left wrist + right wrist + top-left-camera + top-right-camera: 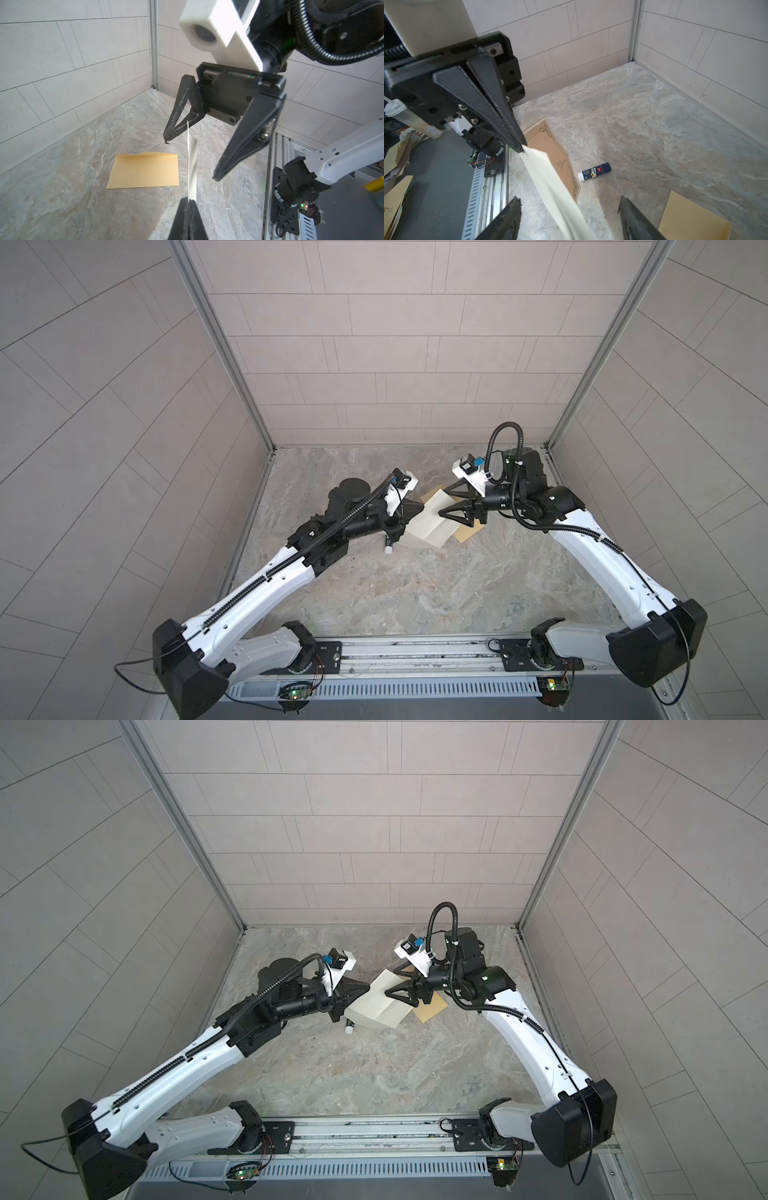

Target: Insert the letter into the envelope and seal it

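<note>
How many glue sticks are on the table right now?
1. The glue stick lies on its side on the table, beside the letter, near the left claw. Another could be hidden under the letter or the arms.

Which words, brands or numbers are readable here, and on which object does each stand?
Nothing reads clearly enough to quote.
On the glue stick: white lettering and a red mark on the blue label, too small to read.
On the letter: ornamental border only, no words visible.
On the envelope: nothing.
On the bottle: label blurred.
</note>
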Tool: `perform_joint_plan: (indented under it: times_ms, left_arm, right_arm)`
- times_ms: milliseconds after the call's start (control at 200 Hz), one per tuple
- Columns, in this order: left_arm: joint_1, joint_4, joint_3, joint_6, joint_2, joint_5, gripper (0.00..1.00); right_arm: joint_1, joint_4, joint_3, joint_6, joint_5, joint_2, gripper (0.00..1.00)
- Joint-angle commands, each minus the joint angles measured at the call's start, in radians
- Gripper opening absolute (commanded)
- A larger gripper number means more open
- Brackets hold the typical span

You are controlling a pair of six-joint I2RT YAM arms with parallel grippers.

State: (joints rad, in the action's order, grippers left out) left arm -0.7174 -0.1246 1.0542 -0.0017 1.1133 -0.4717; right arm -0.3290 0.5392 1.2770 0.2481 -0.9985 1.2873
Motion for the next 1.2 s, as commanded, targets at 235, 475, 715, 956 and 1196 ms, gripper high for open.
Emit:
perform_joint_plan:
  times_ms: [235, 475, 715, 956, 1196]
  left_arm:
    - [0.005, 0.032, -0.016, 0.034, -0.007, -0.019, 0.00]
    - [0.006, 0.003, -0.036, 0.078, -0.029, -0.005, 0.36]
    - [0.006, -0.025, -0.134, 0.189, -0.131, -0.009, 0.89]
    - [0.005, 0.050, -0.274, 0.311, -0.278, -0.059, 0.95]
    - [0.003, 0.132, -0.404, 0.402, -0.368, -0.107, 0.92]
  right_arm:
    - [-0.007, 0.053, 0.037, 0.045, -0.110, 0.035, 0.00]
    - [-0.007, 0.048, 0.045, 0.073, -0.040, -0.028, 0.00]
    - [-0.010, 0.235, 0.126, 0.202, 0.020, -0.080, 0.00]
    - [-0.029, 0.431, 0.175, 0.348, 0.080, -0.119, 0.00]
    - [-0.074, 0.490, 0.195, 0.394, 0.104, -0.129, 0.00]
